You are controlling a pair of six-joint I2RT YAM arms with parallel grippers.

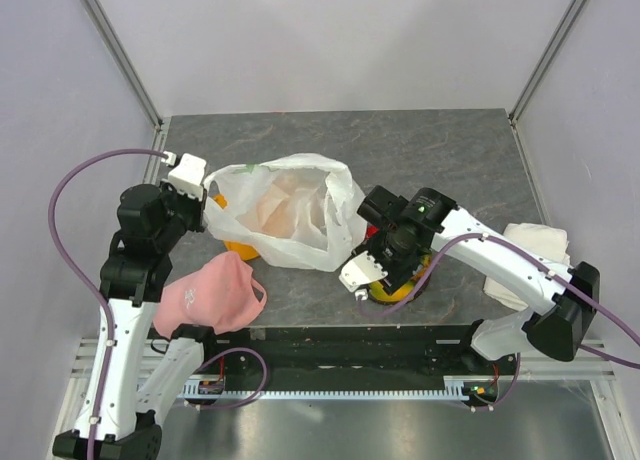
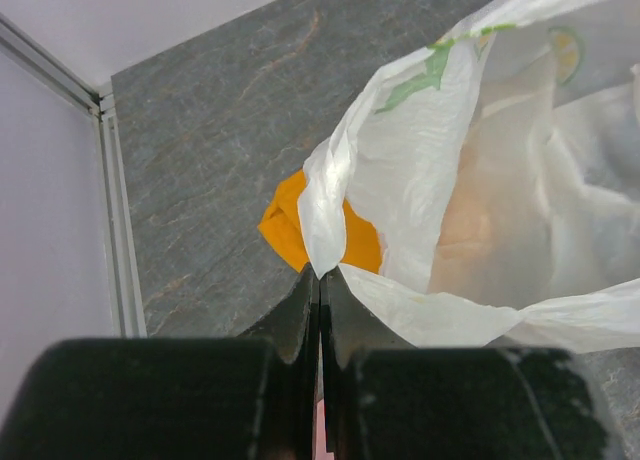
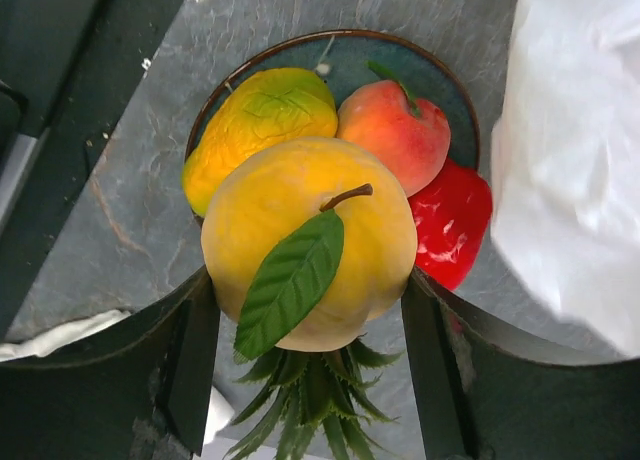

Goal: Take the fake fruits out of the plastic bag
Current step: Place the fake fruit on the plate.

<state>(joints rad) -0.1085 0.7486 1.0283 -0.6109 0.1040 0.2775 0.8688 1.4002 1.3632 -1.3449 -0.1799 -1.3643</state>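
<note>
The translucent white plastic bag [image 1: 285,210] lies mid-table, its mouth facing left and up. My left gripper [image 1: 212,195] is shut on the bag's left edge, pinching a fold of film [image 2: 322,250]; a pale orange shape shows through the bag [image 2: 470,220]. My right gripper [image 1: 388,278] hangs over a dark plate [image 3: 462,92] and is shut on a round yellow fruit with a green leaf [image 3: 310,240]. On the plate lie a yellow-green mango [image 3: 255,120], a peach [image 3: 395,130], a red pepper [image 3: 450,225] and a pineapple, of which only the crown [image 3: 315,400] shows.
An orange cloth [image 2: 285,225] lies under the bag's left side [image 1: 240,248]. A pink cap [image 1: 212,295] sits near the front left edge. A folded white towel [image 1: 530,248] lies at the right. The bag's side [image 3: 575,150] is close beside the plate.
</note>
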